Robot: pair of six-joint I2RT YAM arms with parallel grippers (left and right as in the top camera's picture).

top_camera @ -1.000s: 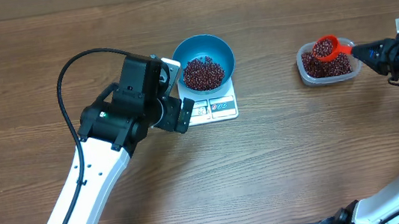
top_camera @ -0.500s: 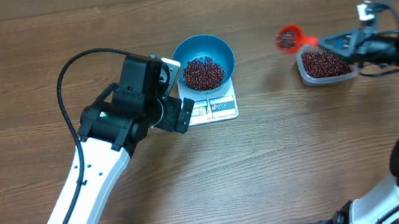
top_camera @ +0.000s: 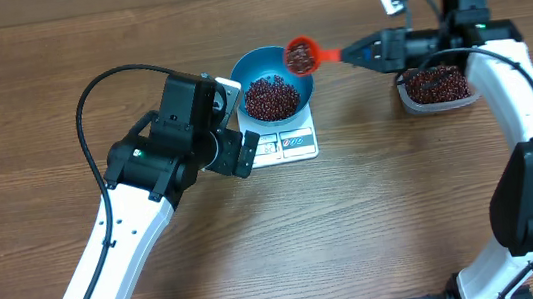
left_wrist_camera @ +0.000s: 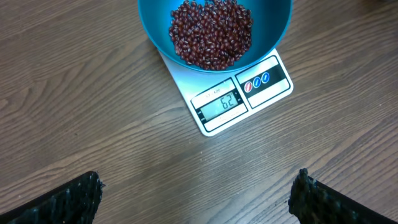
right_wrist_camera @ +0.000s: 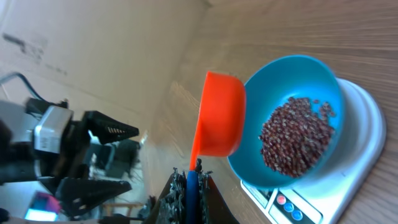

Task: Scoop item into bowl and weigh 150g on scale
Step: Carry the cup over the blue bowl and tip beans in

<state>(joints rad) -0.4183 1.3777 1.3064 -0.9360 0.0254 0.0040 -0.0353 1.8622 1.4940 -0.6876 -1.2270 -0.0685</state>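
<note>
Tiny, hard, dry red-brown beans (top_camera: 271, 98): light singly, loose and free-running as a heap, likely to roll and bounce if tipped fast. Not to be pinched directly; best carried in a scoop and poured in small trickles. Found in three places: heaped in the blue bowl (top_camera: 249, 67), filling the orange scoop (top_camera: 299, 55) poised over the bowl's right rim, and lying in the clear tub (top_camera: 408, 101) well off to the right.

Scoop probably stiff, light plastic with a slim handle; gripped at the handle's far end by the right fingers (top_camera: 371, 54), pressed together on it. Judged a narrow, possibly slippery hold, so a slow wrist roll advised to keep the handle from twisting.

Bowl seated on the white scale (top_camera: 296, 146), covering most of its platform; smooth-sided and rigid, easy to nudge off-centre if knocked by the scoop. Display reading 62 in the left wrist view, judged well short of target, so several more scoops likely needed.

Left fingers (left_wrist_camera: 74, 196) spread wide, holding nothing, hovering above the wooden worktop (top_camera: 405, 214) near the scale's front left corner.
</note>
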